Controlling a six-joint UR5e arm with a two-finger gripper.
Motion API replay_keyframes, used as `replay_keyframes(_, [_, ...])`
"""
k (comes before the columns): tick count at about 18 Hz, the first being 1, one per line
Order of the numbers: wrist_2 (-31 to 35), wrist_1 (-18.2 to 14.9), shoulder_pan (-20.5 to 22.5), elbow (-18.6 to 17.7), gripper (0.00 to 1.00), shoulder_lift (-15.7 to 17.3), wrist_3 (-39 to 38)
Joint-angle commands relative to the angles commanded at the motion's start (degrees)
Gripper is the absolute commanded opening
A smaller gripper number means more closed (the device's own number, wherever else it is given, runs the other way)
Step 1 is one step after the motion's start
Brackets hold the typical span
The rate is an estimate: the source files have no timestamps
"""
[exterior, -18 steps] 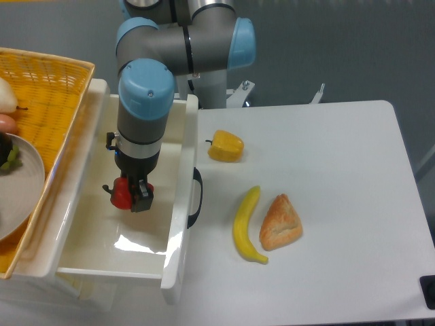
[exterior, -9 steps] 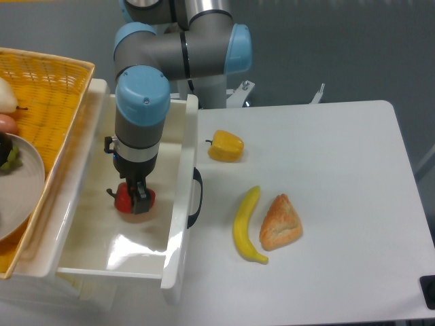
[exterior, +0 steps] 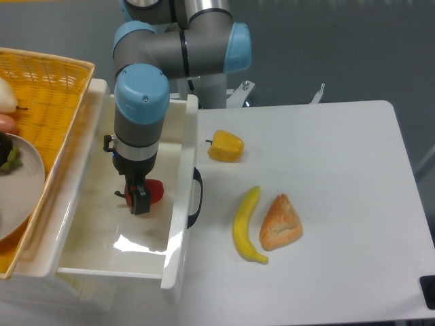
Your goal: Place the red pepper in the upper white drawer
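The red pepper (exterior: pixel 155 191) lies on the floor of the upper white drawer (exterior: pixel 178 224), which is pulled out with its dark handle (exterior: pixel 198 197) facing the table. My gripper (exterior: pixel 135 201) reaches down at a slight tilt into the drawer, just left of the pepper. Its dark fingers (exterior: pixel 141 200) touch the pepper's left side, and the pepper is no longer clasped between them. The arm's blue-capped wrist hides the gripper's upper part.
A yellow woven basket (exterior: pixel 64 92) with a plate and fruit sits on the left above the drawer unit. On the white table lie a yellow pepper (exterior: pixel 225 146), a banana (exterior: pixel 245 225) and a pastry (exterior: pixel 280 222).
The pepper was held at the gripper's left side, was lowered to the drawer floor, and now lies free to the right of the fingers. The gripper has hardly moved in the last half second.
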Motion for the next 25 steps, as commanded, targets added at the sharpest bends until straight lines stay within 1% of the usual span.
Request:
replay_keyframes(3, [-0.09,1.76,0.53,0.09,0.97,1.93,-0.18])
replay_keyframes(6, [-0.09,1.85,1.93,0.18,0.97,4.65,-1.49])
replay_keyframes(10, [-0.09,5.71,4.13,0.88,0.97,5.98,-7.28])
replay_keyframes(14, [-0.09,6.77,7.20,2.37,0.98,6.07,-10.63])
replay_keyframes(18, [-0.09,6.77,12.20,2.82,0.99,5.72,-11.43])
replay_keyframes(22, [0.00,6.68,18.62,2.82,0.99,5.11,-11.51])
replay_keyframes(25, [0.09,6.68,23.63,2.82,0.99,1.69,-11.16])
